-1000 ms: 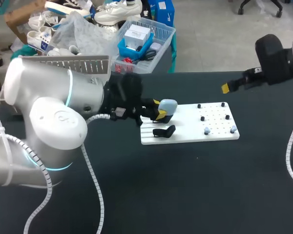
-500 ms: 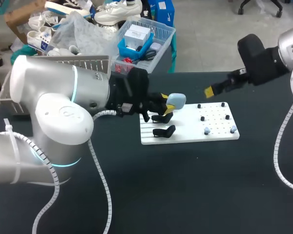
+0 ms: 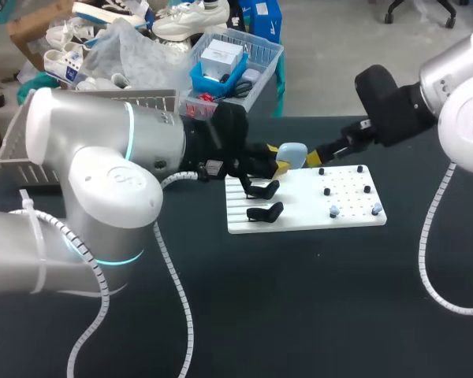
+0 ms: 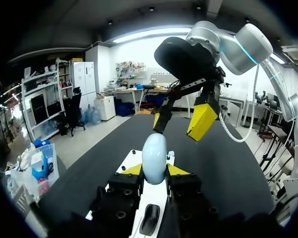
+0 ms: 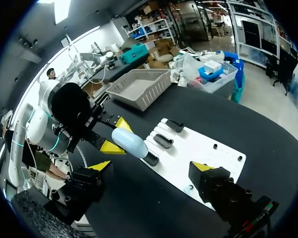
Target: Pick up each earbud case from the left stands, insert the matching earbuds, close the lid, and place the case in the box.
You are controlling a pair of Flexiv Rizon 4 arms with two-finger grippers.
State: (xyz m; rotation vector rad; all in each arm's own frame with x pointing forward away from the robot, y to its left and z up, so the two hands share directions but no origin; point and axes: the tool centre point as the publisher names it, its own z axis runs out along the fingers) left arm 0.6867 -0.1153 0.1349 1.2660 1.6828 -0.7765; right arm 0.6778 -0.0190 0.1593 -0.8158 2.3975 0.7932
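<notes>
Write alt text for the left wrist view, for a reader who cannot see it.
The left gripper holds a pale blue earbud case upright between its yellow tips, above a white board on a black table. Just ahead, the right gripper hangs open above the case.

Pale blue earbud case (image 3: 291, 153), closed, between left fingers (image 4: 132, 170) above board (image 3: 351, 201).

The earbud case (image 3: 292, 153) sits in the left tool (image 3: 279, 160) above the board (image 3: 347, 206), right tool (image 3: 312, 158) just beside.
</notes>
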